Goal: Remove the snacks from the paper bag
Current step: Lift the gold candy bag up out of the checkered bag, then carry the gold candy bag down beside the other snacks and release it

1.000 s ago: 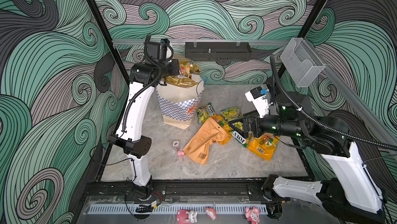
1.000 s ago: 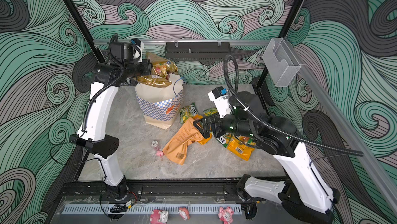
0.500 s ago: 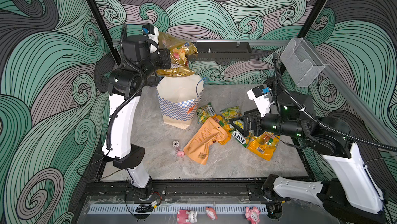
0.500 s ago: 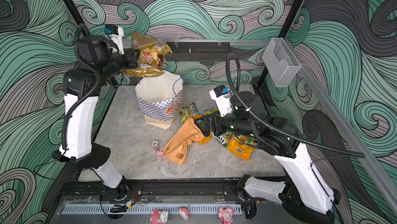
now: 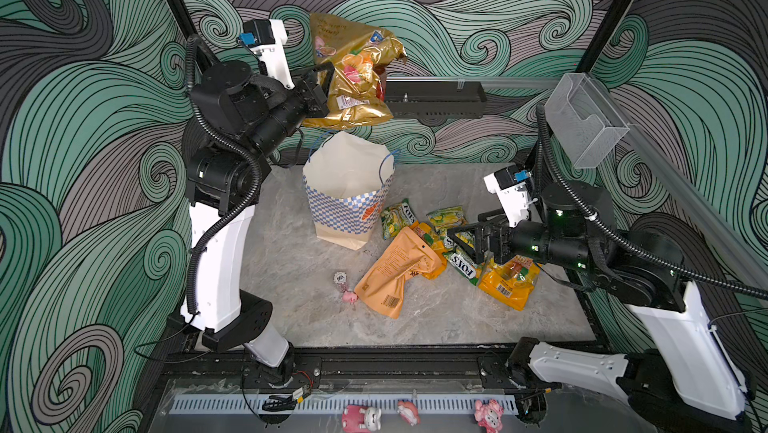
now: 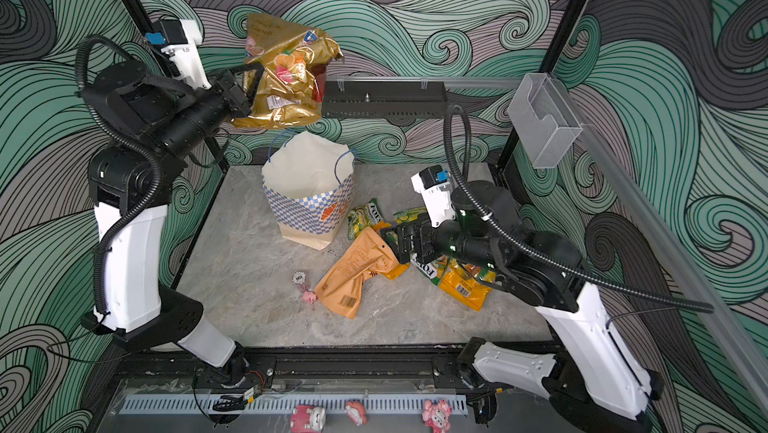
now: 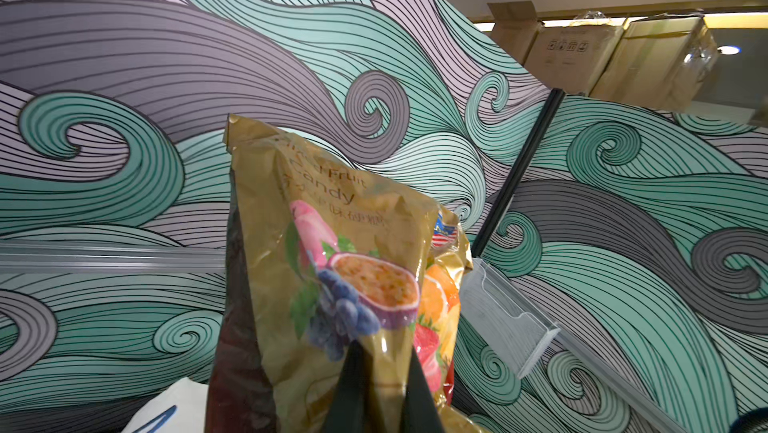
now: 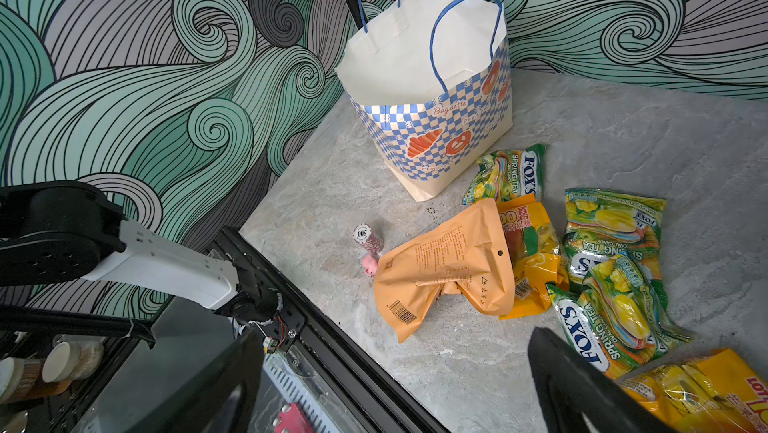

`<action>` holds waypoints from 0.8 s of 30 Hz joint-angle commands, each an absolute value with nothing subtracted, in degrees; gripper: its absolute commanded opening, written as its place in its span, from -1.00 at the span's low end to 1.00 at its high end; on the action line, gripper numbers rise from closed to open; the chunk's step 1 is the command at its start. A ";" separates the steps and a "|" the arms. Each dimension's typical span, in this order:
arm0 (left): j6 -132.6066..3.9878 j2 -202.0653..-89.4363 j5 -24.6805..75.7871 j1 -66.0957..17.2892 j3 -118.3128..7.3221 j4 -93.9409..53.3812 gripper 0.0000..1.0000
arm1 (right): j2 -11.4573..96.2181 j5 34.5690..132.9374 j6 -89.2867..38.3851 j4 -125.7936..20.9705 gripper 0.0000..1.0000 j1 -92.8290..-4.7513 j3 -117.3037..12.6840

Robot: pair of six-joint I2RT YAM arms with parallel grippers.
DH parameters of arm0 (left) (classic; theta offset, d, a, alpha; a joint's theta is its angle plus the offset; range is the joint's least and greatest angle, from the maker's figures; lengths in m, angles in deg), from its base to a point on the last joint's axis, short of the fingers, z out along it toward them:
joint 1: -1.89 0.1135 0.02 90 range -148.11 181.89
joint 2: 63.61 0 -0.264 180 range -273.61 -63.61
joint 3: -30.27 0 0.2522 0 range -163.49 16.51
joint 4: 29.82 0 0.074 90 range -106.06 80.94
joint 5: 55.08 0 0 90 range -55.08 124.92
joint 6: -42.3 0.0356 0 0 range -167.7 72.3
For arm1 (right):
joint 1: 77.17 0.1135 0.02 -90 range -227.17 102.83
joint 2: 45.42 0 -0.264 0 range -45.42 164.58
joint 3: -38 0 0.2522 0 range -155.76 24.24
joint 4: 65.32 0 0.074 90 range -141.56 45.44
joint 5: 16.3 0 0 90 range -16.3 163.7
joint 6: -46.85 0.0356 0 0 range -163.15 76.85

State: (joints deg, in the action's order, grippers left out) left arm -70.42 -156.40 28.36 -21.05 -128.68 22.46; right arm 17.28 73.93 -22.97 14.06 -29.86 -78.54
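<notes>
Left fingers (image 7: pixel 351 389) clamped on 1 edge of the gold foil bag (image 5: pixel 355 73), held in the air above the open mouth of the paper bag (image 5: pixel 347 206) and clear of it. Paper bag upright toward the back of the table (image 5: pixel 299 268). Right fingers (image 8: pixel 577 381) spread wide, gripping nothing, high over snacks lying beside the paper bag: tan-orange pouch (image 5: pixel 397 275), FOX'S bags (image 5: pixel 463 264), orange-yellow bag (image 5: pixel 509 283).

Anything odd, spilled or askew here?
Two non-snack items lie on the table beside the creased tan pouch: a small pink pig and a white-capped cylinder marked 500. Otherwise the paper bag stands upright and nothing is spilled.
</notes>
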 commanded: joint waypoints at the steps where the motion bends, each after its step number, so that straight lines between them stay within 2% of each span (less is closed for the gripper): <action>1: -71.51 -155.66 25.04 -24.85 -130.10 9.34 -1.00 | 15.87 69.33 -23.55 13.18 0.99 -29.57 -77.77; 11: -62.49 -155.52 27.06 -37.67 -124.45 13.17 -1.00 | 9.76 47.87 -27.75 12.64 0.99 -29.54 -76.42; 18: -56.52 -151.22 28.74 -44.75 -109.77 14.81 -1.00 | 4.14 34.50 -32.60 9.14 0.99 -29.54 -75.58; 24: -57.01 -148.33 28.60 -49.89 -93.20 9.47 -1.00 | 1.67 30.58 -34.75 4.74 0.99 -29.54 -74.05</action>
